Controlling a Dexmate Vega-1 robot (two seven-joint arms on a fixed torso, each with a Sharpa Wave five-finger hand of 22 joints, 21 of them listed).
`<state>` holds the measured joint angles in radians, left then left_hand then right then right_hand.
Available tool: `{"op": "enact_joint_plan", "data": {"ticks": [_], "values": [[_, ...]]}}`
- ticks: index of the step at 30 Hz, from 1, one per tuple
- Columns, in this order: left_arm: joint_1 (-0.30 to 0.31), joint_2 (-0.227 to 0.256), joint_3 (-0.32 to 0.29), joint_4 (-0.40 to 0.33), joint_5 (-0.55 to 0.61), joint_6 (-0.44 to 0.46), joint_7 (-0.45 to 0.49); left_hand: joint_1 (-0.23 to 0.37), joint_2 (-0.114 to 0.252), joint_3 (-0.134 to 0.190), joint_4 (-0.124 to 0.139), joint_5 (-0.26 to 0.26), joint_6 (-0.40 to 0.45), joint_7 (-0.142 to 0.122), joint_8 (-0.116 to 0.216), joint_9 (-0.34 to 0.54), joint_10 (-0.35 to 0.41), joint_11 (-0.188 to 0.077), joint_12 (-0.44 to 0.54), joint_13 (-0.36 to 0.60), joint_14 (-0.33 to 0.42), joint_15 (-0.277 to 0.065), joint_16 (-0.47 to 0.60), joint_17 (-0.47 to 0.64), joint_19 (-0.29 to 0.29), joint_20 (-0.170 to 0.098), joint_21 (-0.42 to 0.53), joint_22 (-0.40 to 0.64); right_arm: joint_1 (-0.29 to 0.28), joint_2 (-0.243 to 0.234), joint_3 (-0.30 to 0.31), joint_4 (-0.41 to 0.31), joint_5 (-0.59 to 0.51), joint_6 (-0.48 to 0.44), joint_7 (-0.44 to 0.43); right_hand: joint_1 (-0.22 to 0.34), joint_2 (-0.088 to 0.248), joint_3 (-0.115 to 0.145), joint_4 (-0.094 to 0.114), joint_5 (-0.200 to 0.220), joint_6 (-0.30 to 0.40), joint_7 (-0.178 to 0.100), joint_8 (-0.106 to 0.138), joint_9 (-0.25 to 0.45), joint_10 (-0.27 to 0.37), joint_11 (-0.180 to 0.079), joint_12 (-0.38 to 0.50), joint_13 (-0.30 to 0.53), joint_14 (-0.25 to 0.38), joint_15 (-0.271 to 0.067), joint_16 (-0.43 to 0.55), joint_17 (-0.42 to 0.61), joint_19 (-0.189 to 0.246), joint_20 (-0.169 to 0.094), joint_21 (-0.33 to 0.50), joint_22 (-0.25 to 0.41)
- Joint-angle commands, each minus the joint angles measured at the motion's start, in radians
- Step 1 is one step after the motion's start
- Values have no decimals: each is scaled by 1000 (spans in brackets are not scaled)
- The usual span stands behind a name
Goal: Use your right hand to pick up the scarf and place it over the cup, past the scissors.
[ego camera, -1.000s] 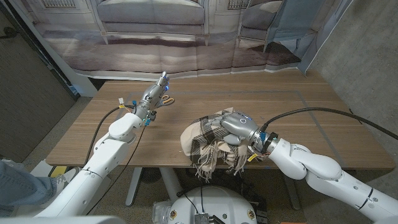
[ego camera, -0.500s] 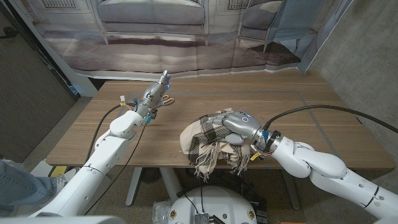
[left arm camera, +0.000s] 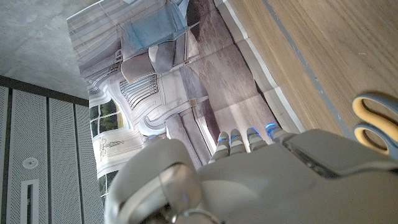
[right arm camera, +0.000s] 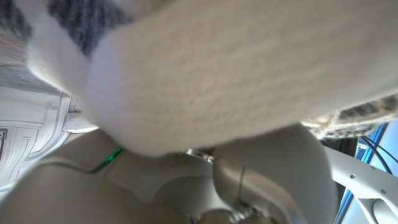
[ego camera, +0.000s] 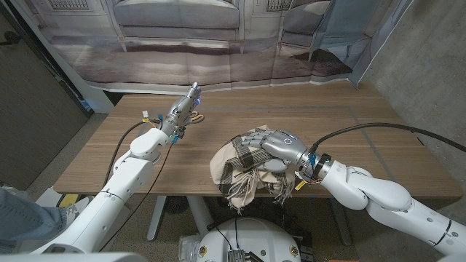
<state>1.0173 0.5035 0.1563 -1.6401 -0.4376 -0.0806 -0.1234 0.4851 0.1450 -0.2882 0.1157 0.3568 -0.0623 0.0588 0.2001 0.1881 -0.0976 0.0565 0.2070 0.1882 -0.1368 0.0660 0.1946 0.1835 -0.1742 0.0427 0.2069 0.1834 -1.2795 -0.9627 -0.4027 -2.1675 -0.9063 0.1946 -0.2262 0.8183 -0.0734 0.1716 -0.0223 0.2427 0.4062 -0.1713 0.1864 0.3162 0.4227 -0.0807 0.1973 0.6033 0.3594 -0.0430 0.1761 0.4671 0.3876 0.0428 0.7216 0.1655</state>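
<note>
The right hand (ego camera: 273, 149) is on the scarf (ego camera: 240, 164) at the near edge of the wooden table (ego camera: 349, 138), fingers laid over the top of the bundled cloth and opening. The scarf is a cream and dark plaid heap, bunched up under the hand, and its fringed ends hang down over the table's front edge. Up close from the right wrist, the cream weave of the scarf (right arm camera: 217, 74) is pressed right against the hand (right arm camera: 267, 180), blurred because it sits so near the lens. Over on the other side, the left hand (ego camera: 182, 110) is held up above the far part of the table, fingers straight and together, pointing away toward the backdrop, with nothing in it. The scissors (ego camera: 196, 116) lie just beside that hand on the wood, yellow handles peeking out next to the fingers. From the left wrist, the back of the left hand (left arm camera: 261, 180) shows with blue-lit fingertips (left arm camera: 252, 132) reaching out, and the yellow and grey loops of the scissors (left arm camera: 376, 121) lie on the table close by. The scarf and the scissors are well apart, with bare wood between them. A printed backdrop (ego camera: 218, 44) of armchairs stands behind the table.
</note>
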Motion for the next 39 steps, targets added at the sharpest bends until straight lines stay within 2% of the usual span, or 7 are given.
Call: {"op": "enact_joint_plan", "data": {"ticks": [1, 7, 12, 16, 21, 28, 39], "values": [[1, -3, -3, 7, -4, -10, -7, 8, -1, -5, 3, -1, 6, 5, 0, 2, 2, 5, 0, 3, -1, 8, -4, 3, -48, 6, 0, 3, -24, -9, 21, -38, -7, -24, 40, -28, -8, -13, 5, 14, -31, 0, -3, -4, -33, 9, -6, -11, -38, -35, -3, -16, -23, 21, -26, 5], [6, -2, -6, 5, -4, -13, -7, 9, -1, -5, 3, -1, 6, 4, 0, 2, 2, 5, 0, 3, 0, 7, -4, 3, -48, 5, 0, 3, -40, -15, 34, -58, -13, -34, 61, -60, -23, -32, 16, 29, -65, -1, -4, -11, -66, 17, -6, -27, -77, -18, -1, -35, -52, 52, -56, 7], [11, -1, -8, -1, -4, -11, -3, 9, -1, -5, 3, -1, 6, 5, 0, 2, 2, 4, 0, 3, 0, 7, -4, 3, -48, 5, 0, 3, -53, -26, 50, -76, -11, -42, 89, -112, -52, -65, 33, 54, -105, 4, -4, -22, -107, 21, -6, -48, -119, -5, 1, -58, -85, 86, -92, 8], [13, -1, -8, -3, -3, -13, -2, 9, -1, -6, 4, -2, 6, 4, 0, 2, 2, 4, 0, 3, -2, 7, -4, 3, -48, 6, 0, 3, -62, -38, 68, -88, 3, -38, 112, -135, -63, -82, 41, 68, -129, 4, -6, -27, -125, 23, -6, -57, -138, 2, 1, -68, -98, 101, -108, 8], [16, -1, -7, -3, -5, -12, -4, 9, -1, -6, 4, -2, 7, 4, 0, 2, 1, 5, -1, 3, 0, 7, -4, 3, -49, 6, 0, 3, -63, -42, 84, -106, 14, -45, 162, -206, -87, -146, 65, 126, -240, 17, -10, -52, -216, 35, -9, -100, -230, 37, -1, -112, -169, 164, -183, 9], [21, -2, -8, -5, -6, -16, -3, 9, -1, -6, 4, -2, 7, 4, 0, 2, 2, 3, 0, 3, 1, 6, -3, 3, -48, 6, 0, 3, -55, -49, 105, -124, 31, -40, 223, -248, -94, -195, 77, 157, -319, 39, -9, -73, -290, 59, -12, -137, -281, 70, 2, -149, -193, 172, -231, 10], [30, 3, -14, -13, -8, -16, -1, 10, -1, -6, 4, -2, 8, 4, 0, 2, 3, 5, 0, 3, 1, 7, -3, 3, -48, 7, 0, 3, -18, -63, 127, -151, 78, -22, 361, -304, -96, -258, 94, 173, -398, 68, -8, -93, -367, 90, -13, -183, -345, 103, 1, -192, -224, 174, -284, 10]]}}
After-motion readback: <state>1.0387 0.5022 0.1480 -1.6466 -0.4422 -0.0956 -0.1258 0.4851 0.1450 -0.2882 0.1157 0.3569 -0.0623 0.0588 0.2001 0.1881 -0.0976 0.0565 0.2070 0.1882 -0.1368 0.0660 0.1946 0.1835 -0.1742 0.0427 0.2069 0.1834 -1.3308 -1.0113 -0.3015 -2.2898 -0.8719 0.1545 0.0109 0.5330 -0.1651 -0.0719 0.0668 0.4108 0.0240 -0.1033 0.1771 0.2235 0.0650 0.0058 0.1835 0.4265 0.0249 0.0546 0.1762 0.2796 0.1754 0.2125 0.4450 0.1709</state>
